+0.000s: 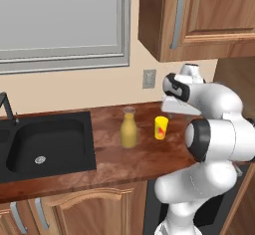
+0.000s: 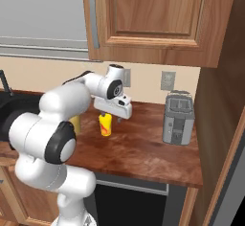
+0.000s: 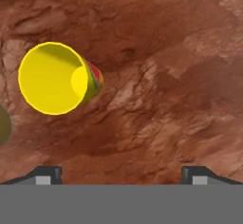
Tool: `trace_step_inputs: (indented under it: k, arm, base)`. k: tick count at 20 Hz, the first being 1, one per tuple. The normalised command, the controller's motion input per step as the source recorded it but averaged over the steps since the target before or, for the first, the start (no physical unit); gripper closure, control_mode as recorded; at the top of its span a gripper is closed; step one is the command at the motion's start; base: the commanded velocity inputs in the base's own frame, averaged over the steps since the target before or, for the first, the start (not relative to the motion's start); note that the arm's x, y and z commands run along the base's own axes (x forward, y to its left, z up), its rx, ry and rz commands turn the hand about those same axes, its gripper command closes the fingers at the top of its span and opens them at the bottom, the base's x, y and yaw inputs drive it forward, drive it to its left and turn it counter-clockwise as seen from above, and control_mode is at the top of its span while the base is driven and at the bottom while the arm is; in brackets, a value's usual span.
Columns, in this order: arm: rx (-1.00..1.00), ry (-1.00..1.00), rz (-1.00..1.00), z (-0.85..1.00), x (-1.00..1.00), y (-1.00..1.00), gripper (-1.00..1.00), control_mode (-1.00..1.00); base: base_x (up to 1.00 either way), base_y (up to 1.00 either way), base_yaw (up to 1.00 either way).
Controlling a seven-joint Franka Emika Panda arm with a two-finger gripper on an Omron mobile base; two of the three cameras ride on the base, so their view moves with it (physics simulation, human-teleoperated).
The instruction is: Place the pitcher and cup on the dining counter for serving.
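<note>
**Pitcher and cup standing on the wood worktop, gripper hanging open above**

Pitcher [image 1: 129, 129] is being seen upright on the wood worktop [image 1: 124, 157], between the black sink [image 1: 45, 142] on its left and the cup [image 1: 161, 128] on its right. Yellow-orange contents are being shown up into its narrow neck, the flared rim being left clear. Pitcher and cup are being kept near each other but apart, both well back from the front edge.

In the left base view, running left to right: a dark faucet [image 1: 6, 107] is being cut by the frame edge, the sink is being shown sunk in the worktop, then pitcher, then cup, then the white arm. A wall outlet [image 1: 149, 78] is being seen above the cup, and a wood wall cabinet [image 1: 199, 17] is hanging over the arm.

In the right base view, the gripper [image 2: 118, 117] is being held just above the worktop, the cup standing just beside and below it at its left; no contact can be made out. Further right a silver toaster [image 2: 178, 118] is being seen against the wall, well apart from the cup.

In the hand view, looking down, the yellow cup is being shown at upper left, its mouth open to the camera and a red mark on its side. The two fingertips [image 3: 47, 174] are being held wide apart at the bottom, nothing between them, the cup lying off toward the left one. A dull olive sliver at the left edge cannot be identified with certainty.
</note>
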Motion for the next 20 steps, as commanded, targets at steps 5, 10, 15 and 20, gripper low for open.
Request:
trace_step_inputs:
  k: [5, 10, 15, 20]
  arm:
    - [0.00, 0.00, -0.06, -0.21, 0.32, 0.00, -1.00, -1.00]
    - [0.00, 0.00, -0.06, -0.26, 0.32, 0.00, -1.00, -1.00]
    - [0.00, 0.00, -0.07, -0.33, 0.34, 0.12, -1.00, -1.00]
    - [0.00, 0.00, -0.06, -0.37, 0.27, 0.13, -1.00, -1.00]
  base:
    - [0.00, 0.00, 0.00]
    - [0.00, 0.00, 0.00]
    - [0.00, 0.00, 0.00]
    - [0.00, 0.00, 0.00]
